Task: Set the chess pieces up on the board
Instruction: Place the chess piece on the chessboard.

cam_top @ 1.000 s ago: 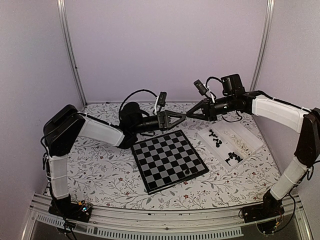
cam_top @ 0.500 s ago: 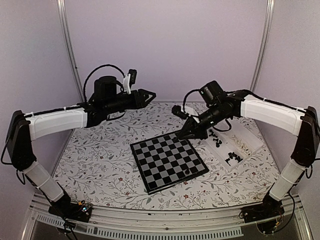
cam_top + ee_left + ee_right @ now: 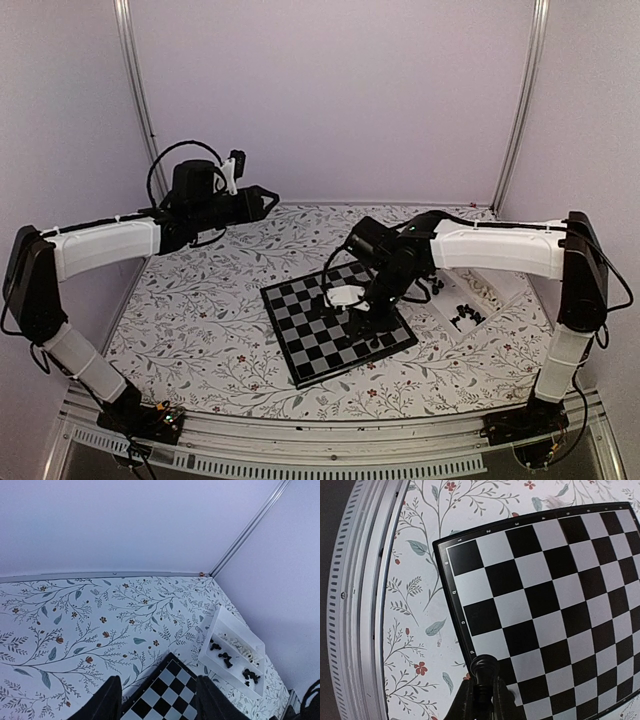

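While left tool (image 3: 157, 687) gapes aloft, right tool (image 3: 482, 692) pinches black piece (image 3: 485, 667) over board (image 3: 540, 585) edge.

A tabletop (image 3: 200, 330) covered in a white cloth printed with leafy sprigs and small red flowers fills the floor of the cell. A white tray (image 3: 240, 626) lies on its right side, near the back corner. Plain lilac walls (image 3: 330, 100) close it in, with metal posts (image 3: 140, 100) in the back corners. A slotted metal rail (image 3: 365, 580) runs along the near edge.
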